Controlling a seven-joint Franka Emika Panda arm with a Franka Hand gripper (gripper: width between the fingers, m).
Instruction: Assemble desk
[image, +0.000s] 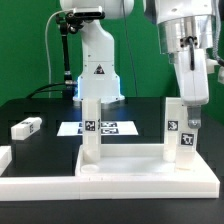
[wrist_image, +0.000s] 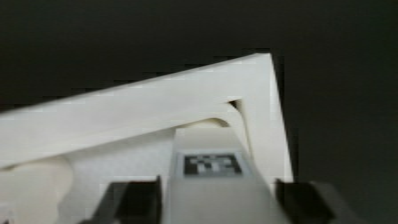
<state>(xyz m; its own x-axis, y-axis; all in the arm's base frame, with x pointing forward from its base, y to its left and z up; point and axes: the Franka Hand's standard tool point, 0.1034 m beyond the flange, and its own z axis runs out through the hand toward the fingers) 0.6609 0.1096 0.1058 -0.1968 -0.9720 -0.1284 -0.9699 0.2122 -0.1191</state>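
The white desk top lies flat near the table's front, rim up. Three white tagged legs stand upright in it: one on the exterior view's left, two on its right. My gripper comes down from above onto one right leg's upper part. In the wrist view the gripper has a dark finger pressed against each side of this tagged leg, and a corner of the desk top shows below it. A loose leg lies on the black table at the exterior view's left.
The marker board lies behind the desk top, in front of the robot base. A long white border bar runs along the front. Another white part sits at the far left edge.
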